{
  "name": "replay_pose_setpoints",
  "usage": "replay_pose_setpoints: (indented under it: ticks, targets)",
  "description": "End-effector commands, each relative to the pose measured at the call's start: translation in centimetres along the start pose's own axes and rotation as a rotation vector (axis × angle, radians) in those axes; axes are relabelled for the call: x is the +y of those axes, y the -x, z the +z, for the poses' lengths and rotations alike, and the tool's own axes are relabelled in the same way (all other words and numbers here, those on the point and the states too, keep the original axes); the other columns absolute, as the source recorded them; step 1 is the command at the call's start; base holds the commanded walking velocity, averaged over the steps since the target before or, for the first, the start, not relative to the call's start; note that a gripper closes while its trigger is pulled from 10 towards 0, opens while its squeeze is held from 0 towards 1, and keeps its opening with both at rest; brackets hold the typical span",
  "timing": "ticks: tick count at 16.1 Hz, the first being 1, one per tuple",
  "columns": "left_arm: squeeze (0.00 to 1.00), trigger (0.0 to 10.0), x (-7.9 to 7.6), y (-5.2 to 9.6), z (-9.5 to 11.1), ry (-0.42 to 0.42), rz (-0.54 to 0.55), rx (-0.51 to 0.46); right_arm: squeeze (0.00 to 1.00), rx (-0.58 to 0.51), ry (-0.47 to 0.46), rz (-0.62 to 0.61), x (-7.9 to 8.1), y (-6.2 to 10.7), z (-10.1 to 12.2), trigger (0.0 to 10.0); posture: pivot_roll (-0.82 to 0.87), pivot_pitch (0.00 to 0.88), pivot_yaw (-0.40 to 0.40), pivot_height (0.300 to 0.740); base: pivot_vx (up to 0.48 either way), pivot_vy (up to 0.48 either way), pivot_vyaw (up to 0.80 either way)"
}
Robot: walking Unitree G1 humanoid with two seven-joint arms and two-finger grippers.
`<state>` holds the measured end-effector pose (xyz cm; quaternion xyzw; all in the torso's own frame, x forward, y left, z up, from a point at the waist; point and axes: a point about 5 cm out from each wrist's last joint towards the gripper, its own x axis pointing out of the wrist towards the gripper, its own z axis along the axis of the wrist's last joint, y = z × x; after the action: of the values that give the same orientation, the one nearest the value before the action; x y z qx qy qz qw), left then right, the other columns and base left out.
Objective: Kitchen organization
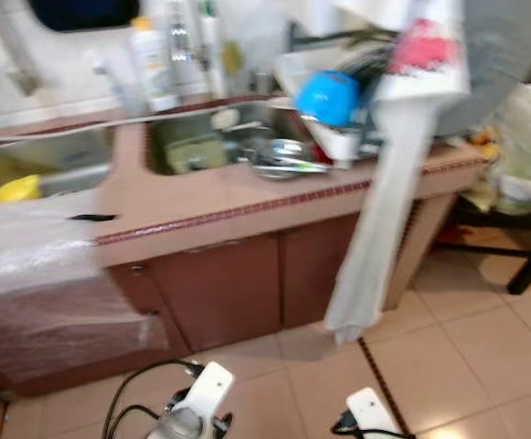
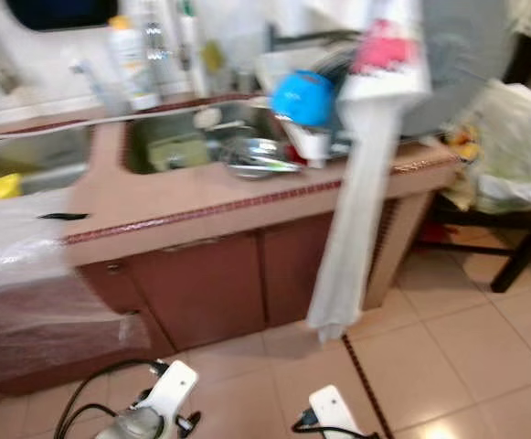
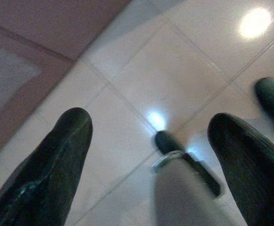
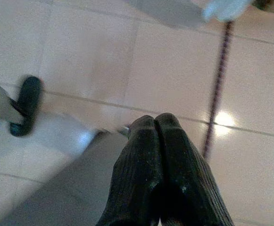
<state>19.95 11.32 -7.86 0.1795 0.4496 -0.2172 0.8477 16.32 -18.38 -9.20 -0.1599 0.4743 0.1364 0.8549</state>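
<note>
Pink counter [image 1: 210, 197] carries a sink [image 1: 192, 146] of dishes, a blue bowl [image 1: 329, 96] beside it. Both arms hang over floor tiles [image 3: 141, 70]: left gripper [image 3: 151, 129] spread empty, right gripper [image 4: 156, 123] clenched on nothing.

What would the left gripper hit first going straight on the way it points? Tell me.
Most likely the tiled floor. The left gripper hangs open and points down at the pale tiles; nothing lies between its fingers and the floor except perhaps the robot's own leg and dark foot, though depth is unclear.
</note>
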Motion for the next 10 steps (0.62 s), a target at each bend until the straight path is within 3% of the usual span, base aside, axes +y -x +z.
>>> replay_pose_setpoints:
  ticks: [1,10]
  targets:
    - [0.0,10.0,0.23,0.04,-0.1,-0.007,0.0,0.003,0.0,-0.012,0.007,-0.002,0.04,-0.1,0.49,10.0,-0.05,0.0,0.077,0.74,0.0,-0.386,0.0]
    - [0.0,10.0,0.25,0.03,-0.06,0.018,0.008,0.003,0.0,-0.001,-0.018,-0.009,0.11,-0.1,0.3,10.0,-0.05,0.0,0.082,0.74,0.0,0.0,0.0]
